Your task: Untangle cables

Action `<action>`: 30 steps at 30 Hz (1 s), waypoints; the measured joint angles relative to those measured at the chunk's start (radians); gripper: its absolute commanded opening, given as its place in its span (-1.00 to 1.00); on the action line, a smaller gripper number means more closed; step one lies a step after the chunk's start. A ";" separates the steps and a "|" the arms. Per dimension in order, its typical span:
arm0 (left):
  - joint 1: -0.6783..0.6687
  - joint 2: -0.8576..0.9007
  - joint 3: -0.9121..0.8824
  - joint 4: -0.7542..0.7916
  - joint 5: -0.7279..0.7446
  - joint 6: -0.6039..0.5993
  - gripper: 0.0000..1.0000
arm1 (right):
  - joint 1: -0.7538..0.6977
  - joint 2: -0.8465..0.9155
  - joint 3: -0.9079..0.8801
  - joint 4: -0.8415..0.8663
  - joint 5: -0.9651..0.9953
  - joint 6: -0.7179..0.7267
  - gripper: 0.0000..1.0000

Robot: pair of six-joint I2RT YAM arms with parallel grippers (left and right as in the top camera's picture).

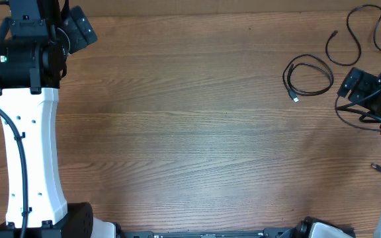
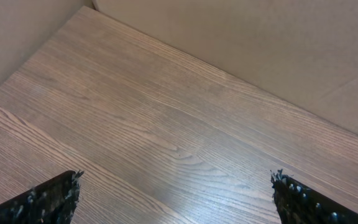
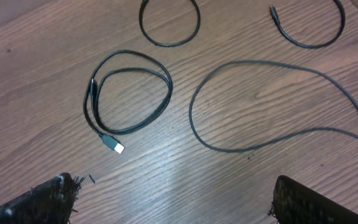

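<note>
Across the wooden table [image 1: 197, 132], seen from overhead, 3 thin black cables lie apart at the far right: a coiled cable [image 1: 288, 78] and two looped cables [image 1: 359, 56], all near the right gripper [image 1: 359, 86].

From the left wrist, the left gripper [image 2: 176, 183] hangs released over bare wood.

From the right wrist, the right gripper [image 3: 173, 186] is released and empty, with the coiled cable [image 3: 168, 93] lying just ahead.

On the worktop [image 1: 197, 132], a coiled cable [image 1: 286, 74] is laid at the far right, just left of the right hand [image 1: 357, 84]. A longer cable [image 1: 342, 64] is spread in open loops behind both, toward the far right corner. The left hand [image 1: 79, 30] is held over the far left corner, well apart.
</note>
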 measured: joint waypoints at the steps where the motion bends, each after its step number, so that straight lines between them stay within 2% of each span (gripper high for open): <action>1: 0.000 0.000 0.000 0.000 0.000 0.000 0.99 | 0.000 0.000 0.000 -0.003 0.000 0.000 1.00; 8: 0.000 0.000 0.000 0.000 0.000 0.000 0.99 | 0.000 0.000 0.000 0.013 -0.042 0.002 1.00; 14: 0.000 0.000 0.000 0.000 0.000 0.000 0.99 | 0.002 -0.061 -0.003 0.241 -0.315 0.003 1.00; 17: 0.000 0.000 0.000 -0.002 0.000 0.000 0.99 | 0.024 -0.151 -0.003 0.331 -0.346 0.004 1.00; 20: 0.000 0.000 0.000 -0.002 0.000 0.000 0.99 | 0.102 -0.246 -0.003 0.351 -0.303 0.003 1.00; 24: 0.000 0.000 0.000 -0.002 0.000 0.000 0.99 | 0.277 -0.338 -0.003 0.375 -0.172 0.003 1.00; 28: 0.000 0.000 0.000 -0.002 0.000 0.000 0.99 | 0.358 -0.386 -0.061 0.510 -0.089 0.003 0.99; 30: 0.000 0.000 0.000 -0.003 0.000 0.000 0.99 | 0.373 -0.467 -0.196 0.651 -0.074 0.003 1.00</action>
